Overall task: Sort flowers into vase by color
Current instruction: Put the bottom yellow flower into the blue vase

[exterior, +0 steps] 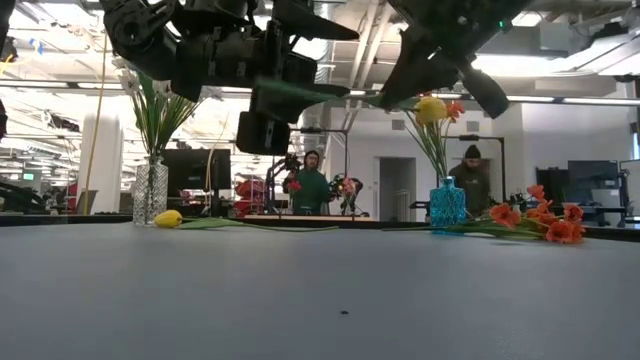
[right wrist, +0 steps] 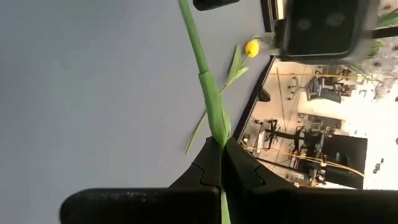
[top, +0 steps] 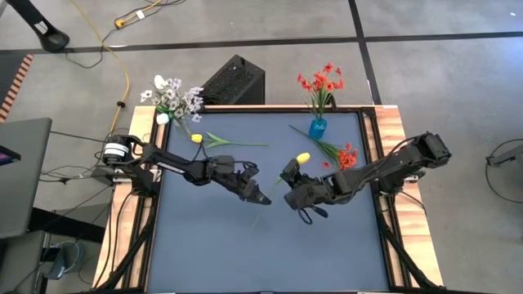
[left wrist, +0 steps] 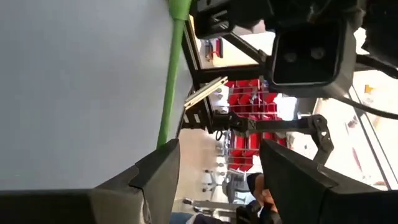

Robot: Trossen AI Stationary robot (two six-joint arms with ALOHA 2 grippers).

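Observation:
My right gripper (top: 286, 180) is shut on a yellow flower (top: 303, 158) above the table's middle; its green stem (top: 263, 214) slants toward the near edge. My left gripper (top: 260, 196) stands open just left of it, and the stem (left wrist: 171, 81) passes beside one finger (left wrist: 158, 171). A second yellow flower (top: 196, 139) lies flat on the table at the far left. White flowers (top: 167, 110) stand in a clear vase, red ones in a blue vase (top: 318, 126). More red flowers (top: 345, 155) lie by the blue vase. My right gripper pinches the green stem (right wrist: 217, 127) between its two shut fingers, some way below the bloom. The fingers come from the table's right side, slanting a little downward. The flower is lifted clear of the table, with its bloom (exterior: 430, 108) held high. My left gripper: I cannot tell whether the one finger touches the stem.
A black speaker-like box (top: 233, 80) stands beyond the table's far edge. Wooden rails (top: 392, 139) border the dark mat. The near half of the mat (top: 270, 253) is bare. People stand in the room behind the table (exterior: 312, 185).

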